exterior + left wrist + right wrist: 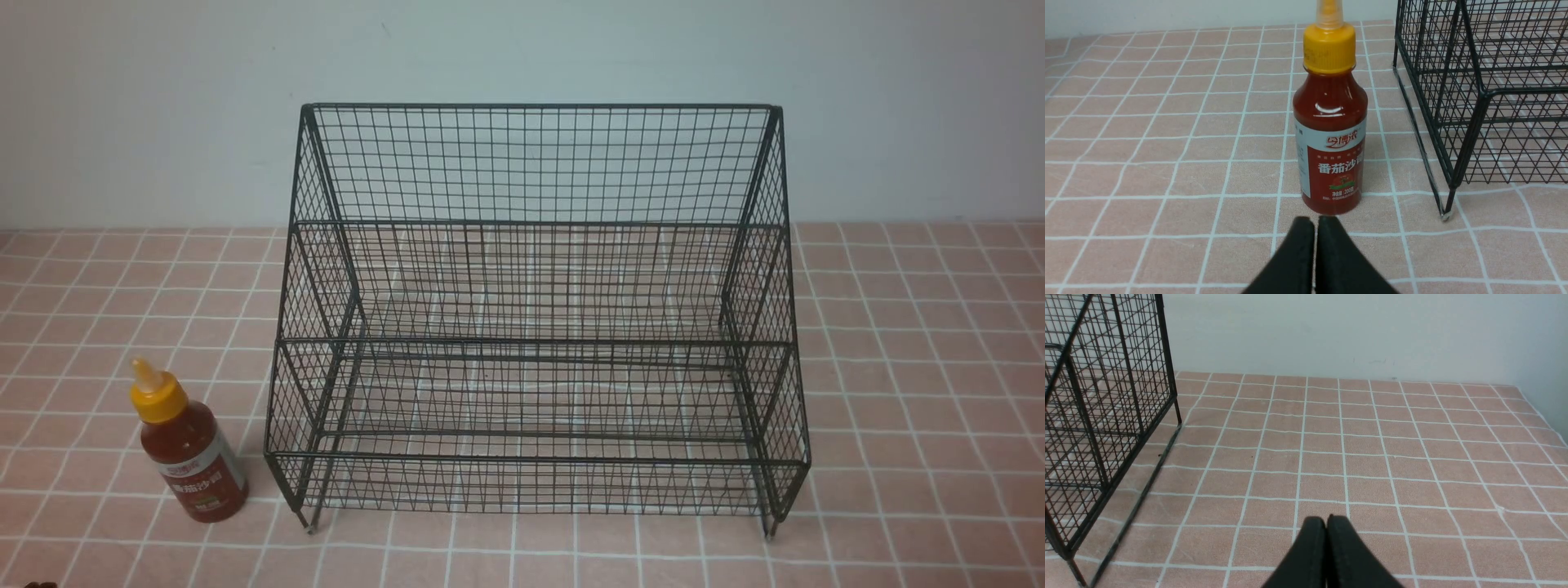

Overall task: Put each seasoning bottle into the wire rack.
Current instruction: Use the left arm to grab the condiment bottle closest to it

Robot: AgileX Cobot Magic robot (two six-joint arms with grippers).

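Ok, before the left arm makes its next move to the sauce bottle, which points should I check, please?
1. Seasoning bottle standing upright: ok.
2. Bottle outside the wire rack, beside its left front corner: ok.
3. Left fingers open for the grasp: not ok, shut.
4. Right fingers away from the rack: ok.
5. Rack tiers free of things: ok.
6. Bottle's weight and grip: cannot tell.

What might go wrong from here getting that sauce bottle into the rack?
The left gripper is shut just short of the seasoning bottle; advancing without opening would likely knock over this tall, narrow bottle. It also stands close beside the wire rack, so a lift could clip its side mesh.
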